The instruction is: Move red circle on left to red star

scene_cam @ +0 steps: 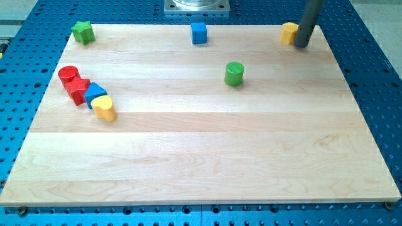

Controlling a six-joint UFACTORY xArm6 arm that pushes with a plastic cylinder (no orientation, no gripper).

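The red circle stands at the view's left on the wooden board. The red star lies just below it and touches it. A blue triangle sits against the star's right side, and a yellow heart sits just below the triangle. My tip is at the view's top right, far from the red blocks, right beside a yellow block on its left.
A green star lies at the top left corner. A blue cube sits at the top middle. A green cylinder stands right of centre. Blue perforated table surrounds the board.
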